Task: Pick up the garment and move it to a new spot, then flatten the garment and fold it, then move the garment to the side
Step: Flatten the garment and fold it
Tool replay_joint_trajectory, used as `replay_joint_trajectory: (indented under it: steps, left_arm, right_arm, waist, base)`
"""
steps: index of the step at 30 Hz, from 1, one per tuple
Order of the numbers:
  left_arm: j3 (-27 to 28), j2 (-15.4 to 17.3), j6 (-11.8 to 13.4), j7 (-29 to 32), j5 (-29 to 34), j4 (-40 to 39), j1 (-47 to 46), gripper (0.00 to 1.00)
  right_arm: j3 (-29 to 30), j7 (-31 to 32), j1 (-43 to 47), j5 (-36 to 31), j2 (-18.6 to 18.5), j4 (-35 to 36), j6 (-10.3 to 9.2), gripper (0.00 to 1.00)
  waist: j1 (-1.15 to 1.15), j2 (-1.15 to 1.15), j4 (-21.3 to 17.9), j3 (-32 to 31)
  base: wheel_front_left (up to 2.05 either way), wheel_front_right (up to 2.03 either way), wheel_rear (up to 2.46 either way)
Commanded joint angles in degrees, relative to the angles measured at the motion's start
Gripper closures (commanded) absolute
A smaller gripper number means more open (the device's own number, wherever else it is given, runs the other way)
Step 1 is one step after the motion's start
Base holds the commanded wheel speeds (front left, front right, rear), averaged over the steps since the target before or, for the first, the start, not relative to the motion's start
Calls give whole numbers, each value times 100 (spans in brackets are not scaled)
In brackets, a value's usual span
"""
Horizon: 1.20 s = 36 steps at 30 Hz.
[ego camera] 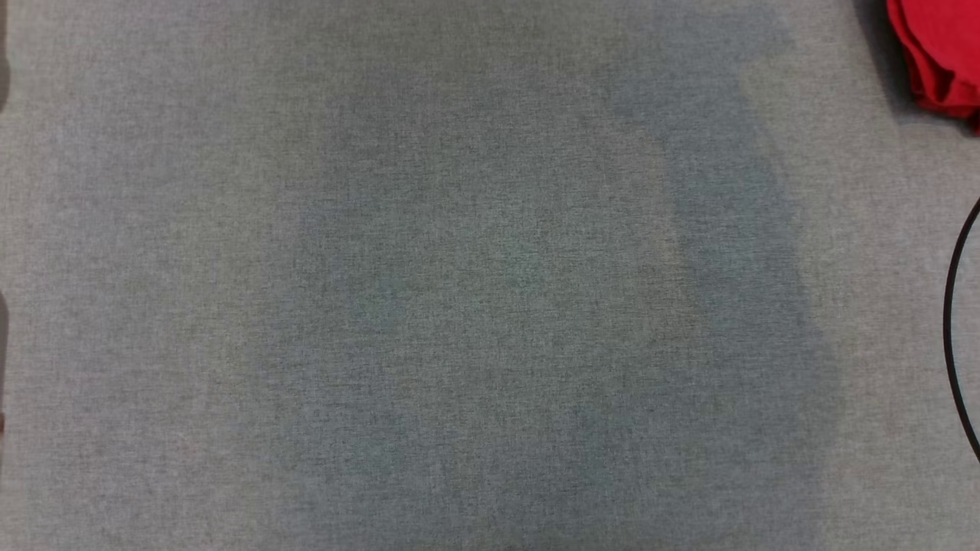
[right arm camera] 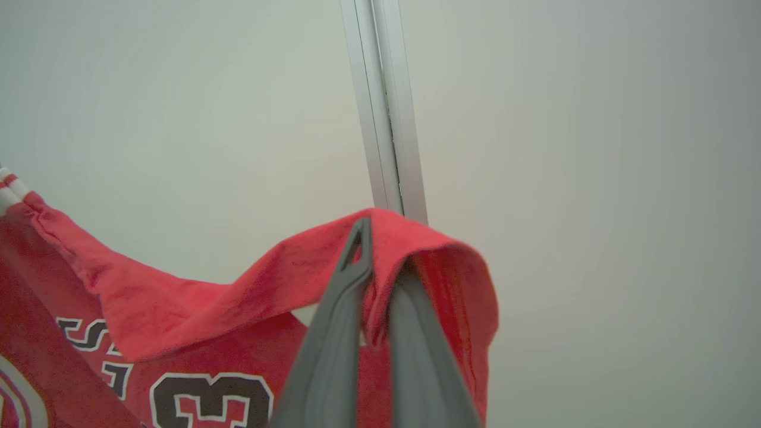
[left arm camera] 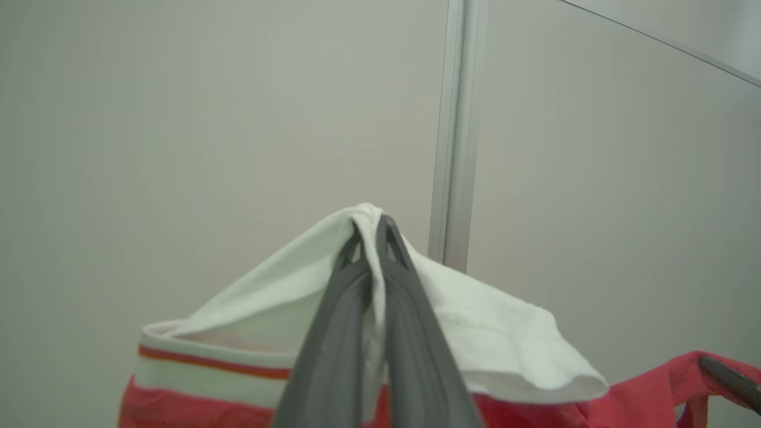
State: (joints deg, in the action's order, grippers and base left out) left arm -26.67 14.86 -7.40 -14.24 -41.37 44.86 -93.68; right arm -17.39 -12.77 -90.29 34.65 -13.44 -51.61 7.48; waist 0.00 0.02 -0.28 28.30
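Left hand (left arm camera: 371, 226): clamped tight on a white fold of the shirt (left arm camera: 505, 339), cloth pinched between both fingers and draping toward 4 and 8 o'clock. Right hand (right arm camera: 380, 249): closed likewise, gripping a red edge of the same shirt, with black white-edged numerals at 7 o'clock. Shirt held up in the air between both hands, before a pale wall (left arm camera: 178, 119) with a metal strip (left arm camera: 455, 119). Below, grey desk (ego camera: 230, 306), with a bunch of red cloth (ego camera: 938, 53) at its 2 o'clock corner and a black cable (ego camera: 953, 306) at 3 o'clock.
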Motion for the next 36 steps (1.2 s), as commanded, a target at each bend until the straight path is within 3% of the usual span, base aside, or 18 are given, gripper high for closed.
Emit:
replay_joint_trajectory:
  steps: [1, 8, 15, 24, 36]
  left_arm:
    - [-57, 6, -12, -23, -54, 33, 80, 100]
    - [-588, 275, -12, -93, -229, -29, 1022, 100]
    - [62, 450, -12, -98, -134, -953, 3052, 100]
    - [1069, 126, 102, -99, 325, -2307, 6013, 100]
    - [1312, -379, 215, -101, 637, -3167, 8444, 100]
  right_arm:
    - [-52, -38, -4, 65, -66, -62, 3, 100]
    - [-664, -96, 663, 501, -61, -288, 3, 100]
    - [-1287, -212, 2014, 908, -87, 79, 3, 100]
    - [-1638, -243, 3851, 1368, -341, 928, 3, 100]
    - [-1262, -247, 6302, 1293, -483, 1744, 3, 100]
  waist:
    - [0, -2, 9, 15]
    - [0, -2, -66, 3]
    - [0, -2, -199, -233]
    - [0, -2, -229, -712]
    - [0, -2, -22, -1439]
  base:
    - [0, 0, 0]
    - [0, 0, 0]
    - [0, 0, 0]
    - [0, 0, 0]
    - [0, 0, 0]
